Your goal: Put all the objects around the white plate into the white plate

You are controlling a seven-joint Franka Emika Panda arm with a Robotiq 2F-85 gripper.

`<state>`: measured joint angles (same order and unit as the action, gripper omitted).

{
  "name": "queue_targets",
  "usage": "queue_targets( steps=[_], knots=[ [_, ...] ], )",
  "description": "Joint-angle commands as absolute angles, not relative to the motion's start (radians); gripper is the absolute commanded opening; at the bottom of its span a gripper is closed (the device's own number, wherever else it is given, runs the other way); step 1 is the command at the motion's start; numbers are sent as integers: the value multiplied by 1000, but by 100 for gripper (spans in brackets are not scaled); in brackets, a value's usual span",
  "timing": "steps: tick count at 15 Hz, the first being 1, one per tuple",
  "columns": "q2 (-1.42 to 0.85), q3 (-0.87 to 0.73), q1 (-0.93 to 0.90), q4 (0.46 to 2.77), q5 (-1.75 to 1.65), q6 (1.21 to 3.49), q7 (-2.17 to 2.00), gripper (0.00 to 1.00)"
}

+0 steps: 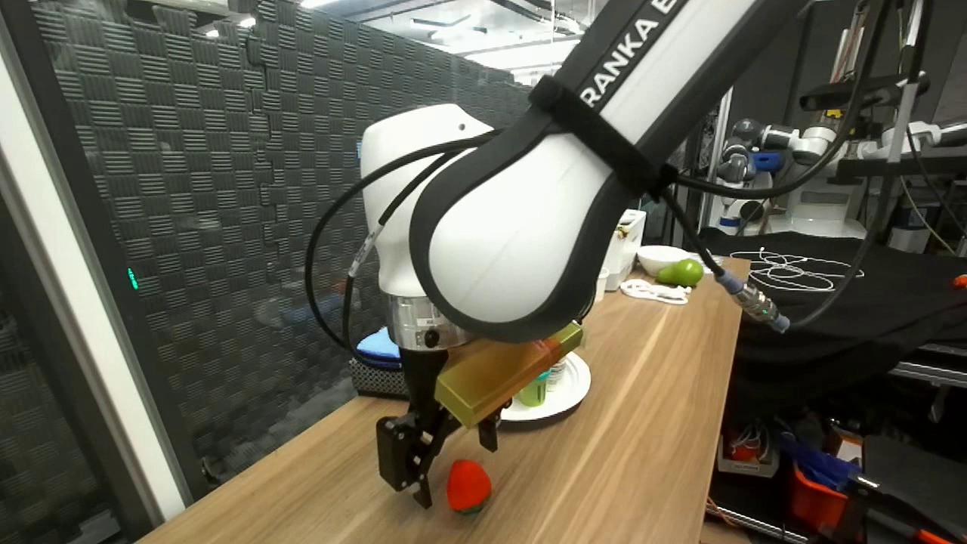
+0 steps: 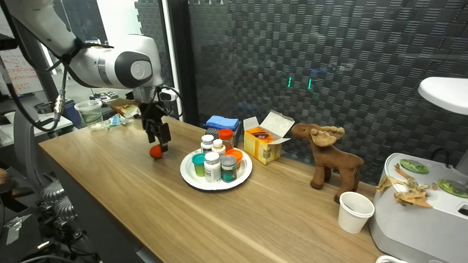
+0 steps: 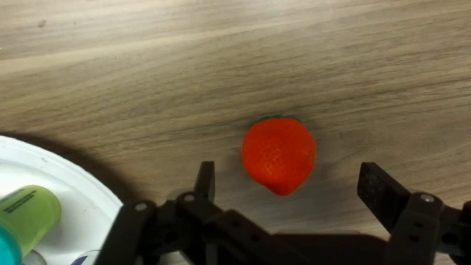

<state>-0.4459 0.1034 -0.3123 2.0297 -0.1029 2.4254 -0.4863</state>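
Hovering wide and empty, the gripper [image 3: 287, 177] could close too high on the tapered red strawberry [image 3: 278, 152], which sits on the surface [image 3: 184, 81] near the white plate [image 2: 187, 174], and squeeze it loose, or later topple the plate's crowded bottles [image 2: 212, 168].

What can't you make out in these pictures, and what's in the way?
Bottles: in an exterior view, print too small to read.
Most bottles: in an exterior view, hidden behind the arm and gold block.
Plate: in the wrist view, cut off by the left and bottom edges.
Green container: in the wrist view, cut off by the left edge.
Whiteboard: in an exterior view, writing too blurred to read.
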Motion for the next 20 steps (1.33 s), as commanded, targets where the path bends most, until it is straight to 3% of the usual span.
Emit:
queue_targets(
  steps=[1, 4, 5, 12, 20],
  knots=[
    [-494, 115, -292, 1958, -49, 2377, -399, 100],
    [-514, 110, -292, 1933, -40, 2348, -379, 100],
    [-516, 107, -294, 1927, -41, 2338, -383, 82],
    [-492, 96, -323, 1943, -59, 2286, -444, 27],
    [-396, 26, -392, 2030, -125, 2346, -729, 26]
  ],
)
